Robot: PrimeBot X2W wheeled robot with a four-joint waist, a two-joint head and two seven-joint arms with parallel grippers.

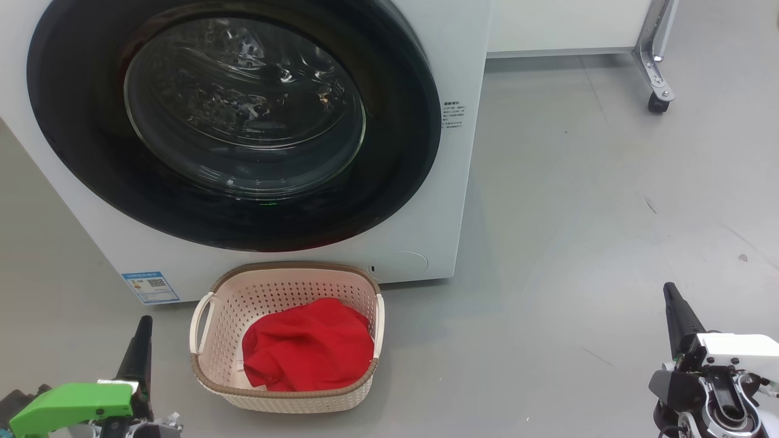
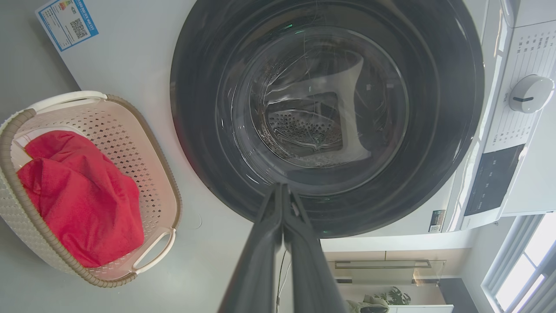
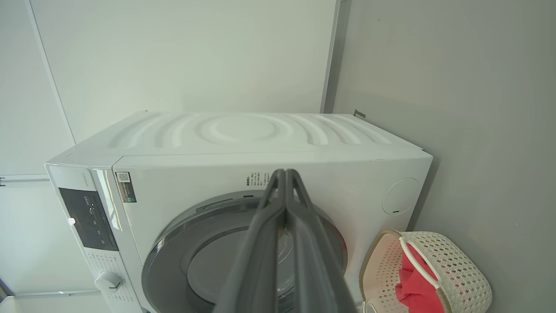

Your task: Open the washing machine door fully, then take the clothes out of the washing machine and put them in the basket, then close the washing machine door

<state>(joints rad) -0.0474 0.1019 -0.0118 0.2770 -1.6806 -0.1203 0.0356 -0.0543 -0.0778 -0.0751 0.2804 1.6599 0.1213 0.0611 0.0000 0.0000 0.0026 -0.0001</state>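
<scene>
Red fabric clothes (image 1: 307, 347) fill the cream perforated basket (image 1: 292, 267); left gripper (image 2: 282, 187) and right gripper (image 3: 284, 172) pinched closed, empty (wrist views add a white round dial (image 2: 531, 93)).

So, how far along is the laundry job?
Done: the bright red fabric clothes lie in the cream perforated plastic basket, and the round black-rimmed glass door looks shut on the big white washing machine. In hand: nothing; left gripper and right gripper are shut, empty. Left: apparently nothing.

One washing machine (image 1: 457, 201), one door (image 1: 234, 115), one basket (image 1: 292, 267), one red clothes heap (image 1: 307, 344)
</scene>
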